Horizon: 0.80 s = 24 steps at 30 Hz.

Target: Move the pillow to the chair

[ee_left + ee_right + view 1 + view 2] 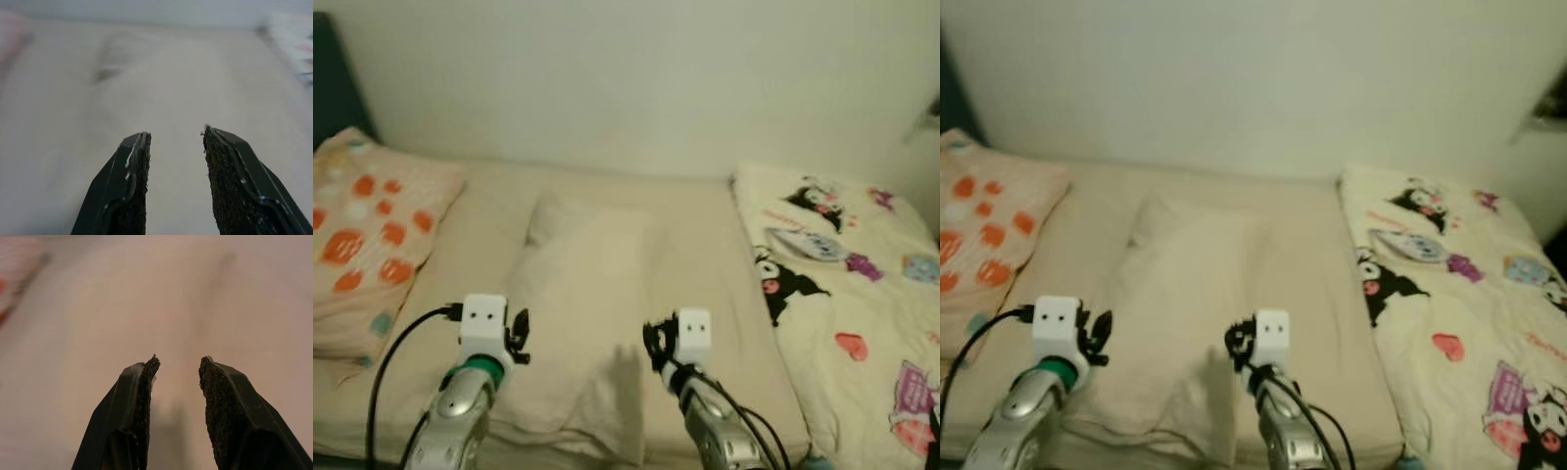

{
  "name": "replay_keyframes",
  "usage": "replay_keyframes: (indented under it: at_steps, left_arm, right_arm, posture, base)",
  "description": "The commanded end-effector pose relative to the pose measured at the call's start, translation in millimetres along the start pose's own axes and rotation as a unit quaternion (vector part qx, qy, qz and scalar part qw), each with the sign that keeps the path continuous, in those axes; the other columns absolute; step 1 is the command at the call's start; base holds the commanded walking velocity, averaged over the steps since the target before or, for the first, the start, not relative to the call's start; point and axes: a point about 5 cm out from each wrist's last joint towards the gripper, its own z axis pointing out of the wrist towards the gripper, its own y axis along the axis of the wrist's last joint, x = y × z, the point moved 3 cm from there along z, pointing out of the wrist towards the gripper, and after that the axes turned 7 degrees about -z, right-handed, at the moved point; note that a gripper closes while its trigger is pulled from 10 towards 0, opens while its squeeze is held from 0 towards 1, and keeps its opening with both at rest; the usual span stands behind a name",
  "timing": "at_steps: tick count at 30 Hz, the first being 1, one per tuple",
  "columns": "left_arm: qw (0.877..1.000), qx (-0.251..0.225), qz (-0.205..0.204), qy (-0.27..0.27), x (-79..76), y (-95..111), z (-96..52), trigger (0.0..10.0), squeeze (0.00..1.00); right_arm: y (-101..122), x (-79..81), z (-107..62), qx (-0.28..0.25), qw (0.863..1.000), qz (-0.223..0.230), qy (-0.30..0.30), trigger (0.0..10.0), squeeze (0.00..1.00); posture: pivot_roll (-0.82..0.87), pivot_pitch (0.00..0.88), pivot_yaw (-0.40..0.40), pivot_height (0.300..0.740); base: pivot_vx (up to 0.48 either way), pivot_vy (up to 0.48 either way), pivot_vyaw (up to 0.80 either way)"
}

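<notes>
Pillow: the plain cream pillow (578, 323) is lying flat on the bed (695, 245), between the spotted pillow (367, 235) and the cartoon blanket (862, 294); which pillow the task means is not settled, I am judging it is the cream one.
Chair: I am not seeing any chair from here.
Left pincer: the left pincer (176, 139) is hovering over the near left part of the cream pillow, its fingers standing apart and holding nothing.
Right pincer: the right pincer (178, 363) is hanging over the near right part, also parted and empty.
Risk: the pillow is soft and wide, so narrow fingers are likely catching only the cover, and the filling may sag and slip out.
Risk: if the two pincers are closing unevenly, the pillow may be tilting and dragging the sheet.
</notes>
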Motion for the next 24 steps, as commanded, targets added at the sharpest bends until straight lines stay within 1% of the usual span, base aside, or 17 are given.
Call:
replay_keyframes:
  at_steps: [1,8,24]
  left_arm:
    - [1.000,0.013,-0.001,-0.003,0.5,-6.5,-0.8,10.0,0.00]
    - [1.000,0.014,0.003,-0.003,0.5,-6.8,-0.9,10.0,0.00]
    - [1.000,0.018,0.011,0.004,1.3,-9.9,-2.0,10.0,0.00]
  right_arm:
    - [1.1,-4.2,0.4,0.000,1.000,0.004,-0.009,10.0,0.00]
    - [0.3,-4.3,0.3,0.003,1.000,0.005,-0.010,10.0,0.00]
    - [-3.0,-4.7,-1.0,0.010,1.000,0.004,-0.010,10.0,0.00]
  posture:
    - [0.05,0.023,-0.011,0.740]
    - [0.05,0.024,-0.010,0.740]
    - [0.05,0.030,-0.014,0.740]
  base:
    - [0.289,0.000,0.00]
    - [0.279,0.000,0.00]
    - [0.000,0.000,0.00]
